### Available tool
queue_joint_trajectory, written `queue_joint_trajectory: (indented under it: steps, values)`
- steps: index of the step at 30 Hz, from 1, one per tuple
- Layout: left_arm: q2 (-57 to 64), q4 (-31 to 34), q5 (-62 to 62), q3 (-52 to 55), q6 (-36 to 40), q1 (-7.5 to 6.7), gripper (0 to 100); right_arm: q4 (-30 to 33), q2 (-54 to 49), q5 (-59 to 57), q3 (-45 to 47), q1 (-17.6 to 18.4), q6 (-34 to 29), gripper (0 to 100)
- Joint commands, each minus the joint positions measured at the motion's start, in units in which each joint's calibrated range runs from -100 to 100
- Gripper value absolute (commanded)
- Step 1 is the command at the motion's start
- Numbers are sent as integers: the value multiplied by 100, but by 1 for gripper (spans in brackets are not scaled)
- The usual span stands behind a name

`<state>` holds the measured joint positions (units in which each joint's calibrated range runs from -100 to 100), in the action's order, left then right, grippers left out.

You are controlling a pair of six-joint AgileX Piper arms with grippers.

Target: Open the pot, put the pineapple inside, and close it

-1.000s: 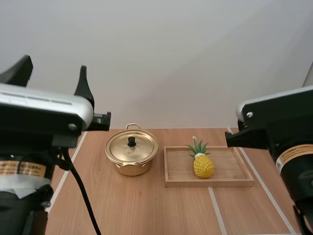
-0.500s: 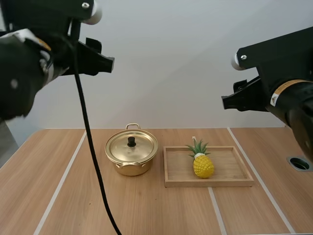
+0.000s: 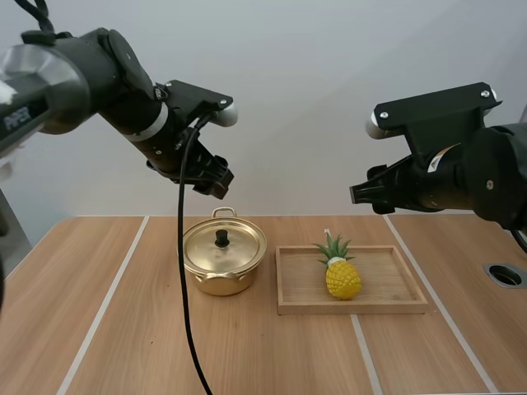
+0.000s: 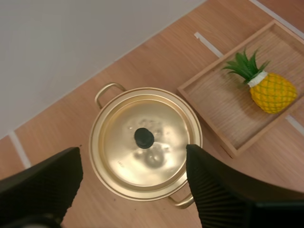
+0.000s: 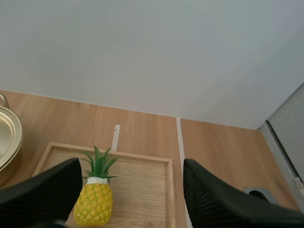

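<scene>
Operator: Progress so far?

Guide: As you can read from the high view, none of the three steps is done. Pot (image 3: 221, 278) stands left of centre on the counter (image 3: 263, 354), with its lid (image 3: 235, 249) seated and the black knob (image 3: 221, 239) upright. Pineapple (image 3: 342, 276) lies in the wooden tray (image 3: 354, 309), right of centre, leaves toward the back wall. Opening, loading and closing all remain to you.

Operator: And the hands?

Guide: Your left hand (image 4: 132, 153) is spread wide and empty, hanging above the lid, with the knob seen between its two fingers. Your right hand (image 5: 132, 164) is equally wide and empty. It looks down on the tray, with the pineapple seen between its fingers.

Operator: Room to move?

Guide: Pot and tray are near but apart, and a narrow strip of counter shows between the pot's wall and the tray's left rim. Pineapple is clear of the left and right rims, so you likely have room for a finger on either side. Bare counter at the lower left of the frame looks the natural place to set the lid. Note the round hole (image 3: 504, 275) at the right edge, well apart from the tray.
</scene>
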<state>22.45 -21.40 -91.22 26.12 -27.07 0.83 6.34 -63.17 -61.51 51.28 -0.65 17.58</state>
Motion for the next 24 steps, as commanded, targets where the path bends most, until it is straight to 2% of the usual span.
queue_joint_trajectory:
  steps: [1, 10, 20, 24]
  values:
    - [-314, -300, -149, -64, -285, 1, 100, -301, -15, -130, -63, 15, 200, 100]
    - [-1310, -318, -133, -64, -543, 1, 100, -725, -15, -130, -63, 15, 358, 100]
    - [-1924, -343, 256, -96, -1035, -5, 100, -714, -15, -184, -63, 15, 507, 100]
    - [-2066, -196, 413, -181, -1076, -154, 100, -714, -15, -184, -63, 15, 507, 100]
